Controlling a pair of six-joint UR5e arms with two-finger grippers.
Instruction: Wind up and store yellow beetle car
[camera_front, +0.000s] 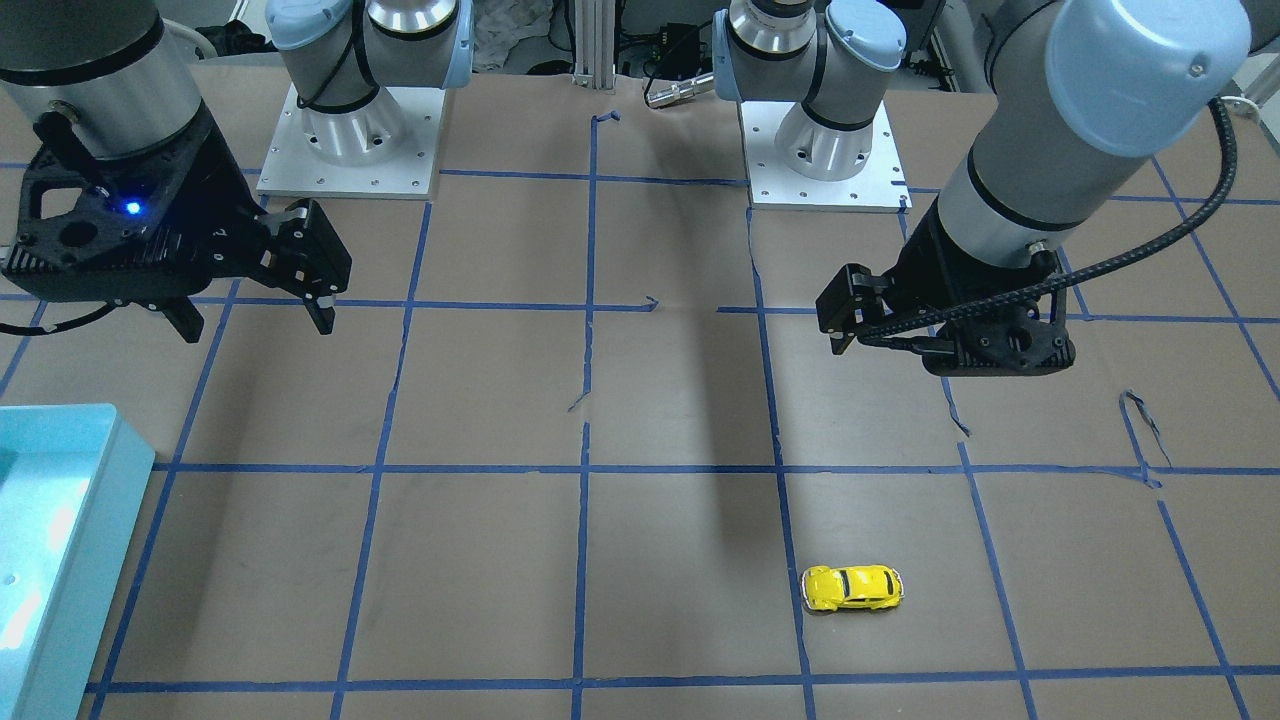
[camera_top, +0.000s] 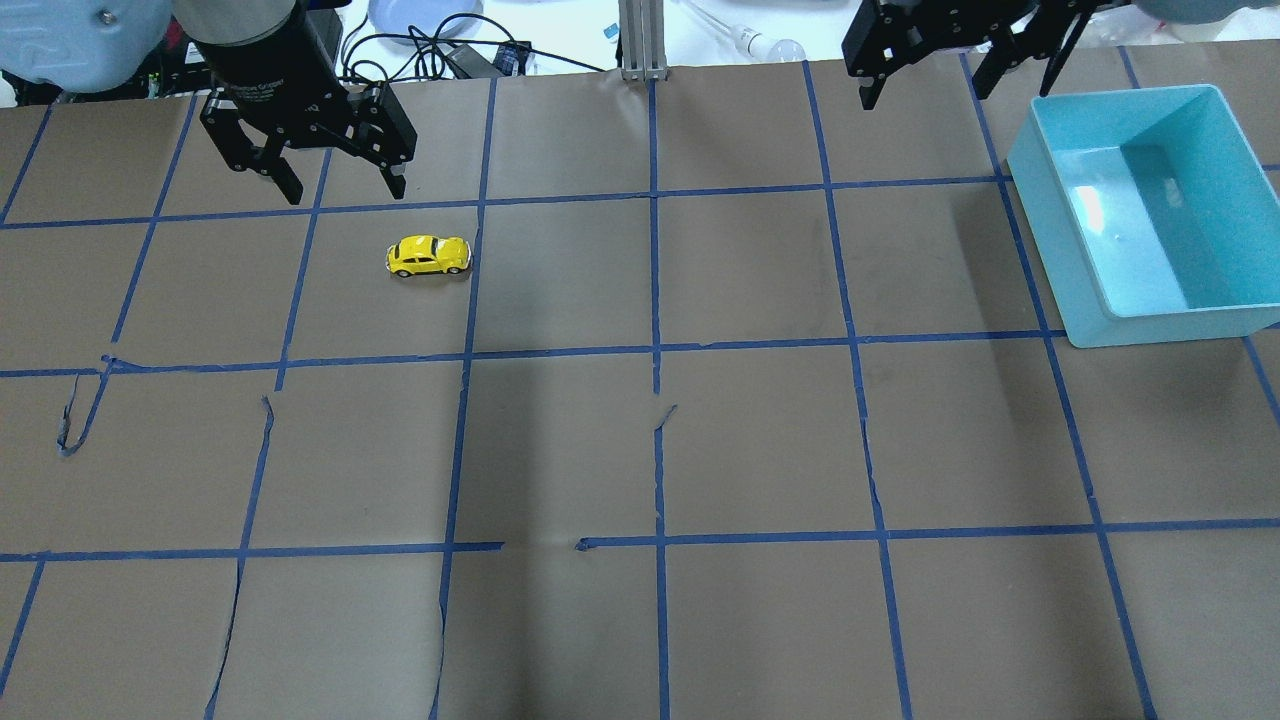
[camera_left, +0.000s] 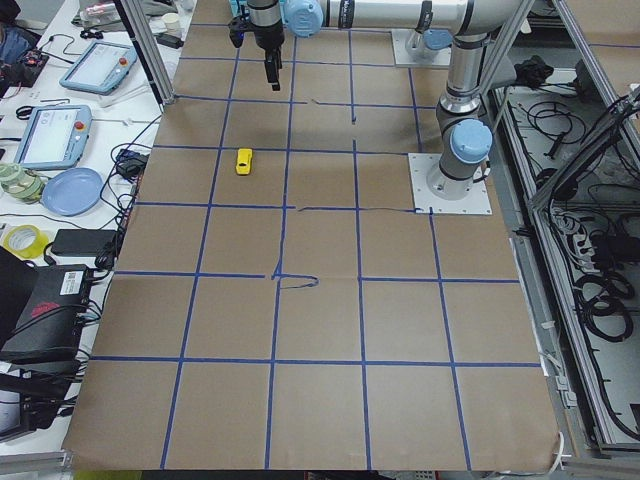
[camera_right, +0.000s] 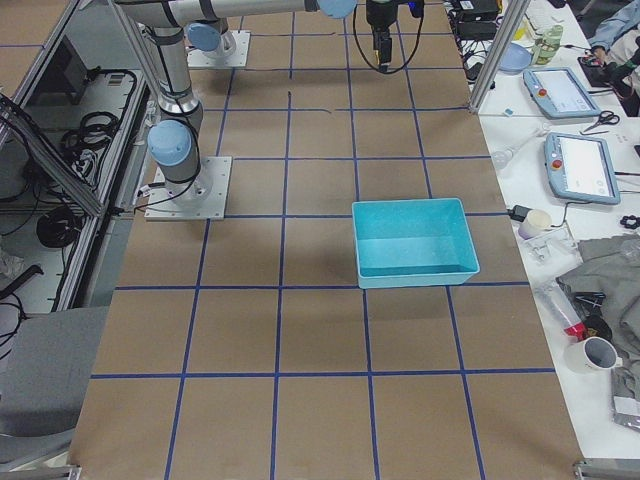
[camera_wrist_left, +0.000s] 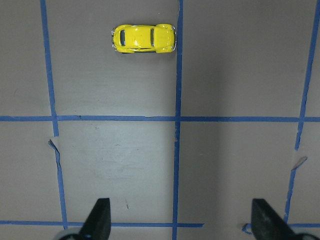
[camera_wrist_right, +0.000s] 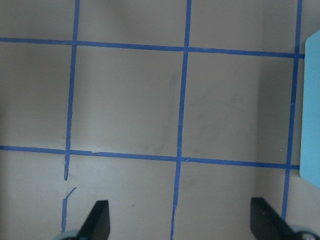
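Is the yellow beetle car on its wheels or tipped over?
On its wheels: the yellow beetle car shows its roof from above, wheels down.

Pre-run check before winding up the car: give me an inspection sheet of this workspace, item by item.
Surface: brown paper table with blue tape grid; tape torn in places.
Job's things: yellow beetle car on its wheels, robot's left side; teal bin empty, right side.
Clutter: nothing seen.
Grippers: left end effector open, above table near car; right end effector open, near bin; both empty.
Cables: black cable along left arm's wrist; cable bundles behind the bases.
Surroundings: side bench with tablets, plate, tape rolls.
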